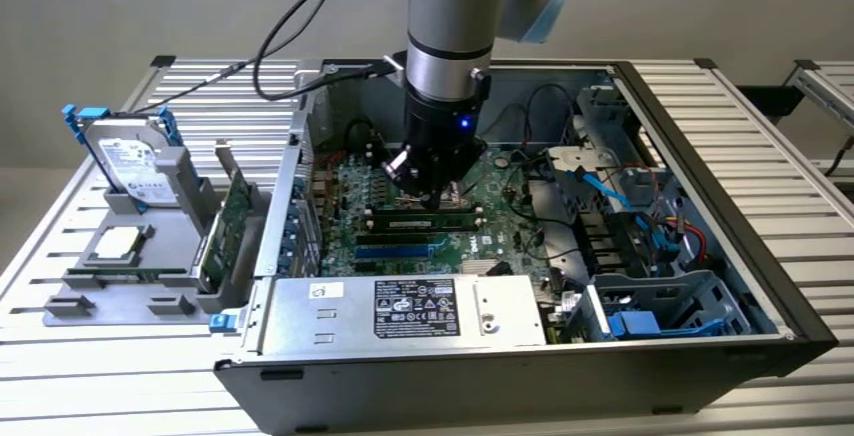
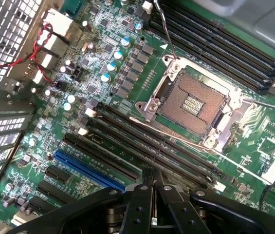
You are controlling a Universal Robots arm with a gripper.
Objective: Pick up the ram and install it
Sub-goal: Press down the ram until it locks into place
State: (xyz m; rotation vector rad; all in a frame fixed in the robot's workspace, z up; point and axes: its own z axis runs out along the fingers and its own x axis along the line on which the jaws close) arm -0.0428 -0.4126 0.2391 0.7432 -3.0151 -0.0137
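Black two-finger gripper point(image 2: 153, 183), fingers pressed together with nothing between them, hangs over the green motherboard point(image 2: 127, 73) inside the open grey computer case point(image 1: 747, 256). Long thin green ram stick point(image 1: 424, 222) sits in a memory slot just below it.

The exterior view looked down from above and in front at the open computer case point(image 1: 747, 256). The wrist view faced down, close over the motherboard point(image 2: 127, 73), which both views shared.
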